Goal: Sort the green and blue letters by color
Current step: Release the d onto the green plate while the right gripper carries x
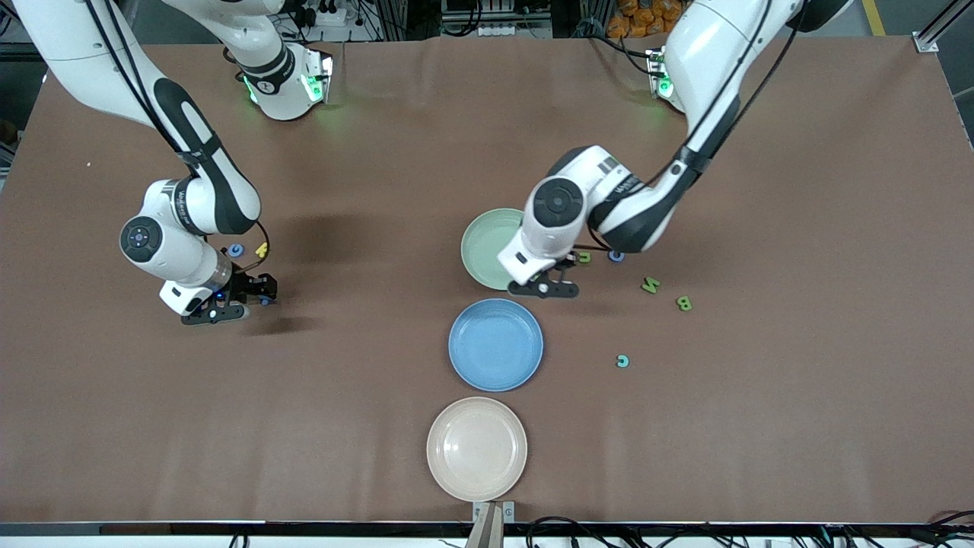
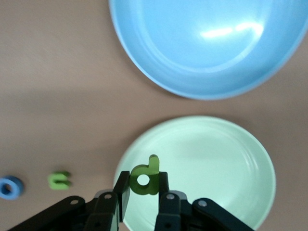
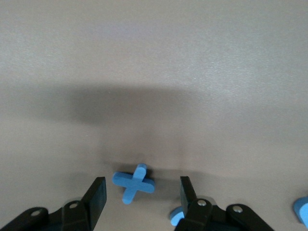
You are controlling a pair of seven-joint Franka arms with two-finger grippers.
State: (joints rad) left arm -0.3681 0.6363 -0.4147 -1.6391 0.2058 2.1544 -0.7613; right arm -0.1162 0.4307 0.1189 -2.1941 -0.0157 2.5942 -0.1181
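1. Letters on the right arm's end come first: your right gripper [image 1: 245, 298] is low over the table with its jaws apart and nothing held. In the right wrist view a blue X letter [image 3: 134, 183] lies flat on the brown tablecloth [image 1: 380, 190] between the two fingers. Centre on the crossing of the X before you squeeze, so it does not twist out.
2. At about one o'clock from that gripper, a blue ring letter [image 1: 236, 250] and a yellow letter [image 1: 262, 248] lie side by side. Leave the yellow one alone.
3. Down the middle stand three plates: green plate [image 1: 478, 247], then blue plate [image 1: 495, 344] at six o'clock from it, then cream plate [image 1: 476, 448] nearest the front camera.
4. Your left gripper [image 2: 143, 188] is clenched on a green letter d [image 2: 144, 178], hanging over the green plate's rim. Carry it a little more toward the plate's centre, go low, then let go, so the foam does not bounce out.
5. Toward the left arm's end wait a small green letter [image 1: 584, 257], a blue ring [image 1: 615, 256], a green N [image 1: 650, 285], a green B [image 1: 684, 304], and a teal C [image 1: 622, 361] at about seven o'clock from the B.
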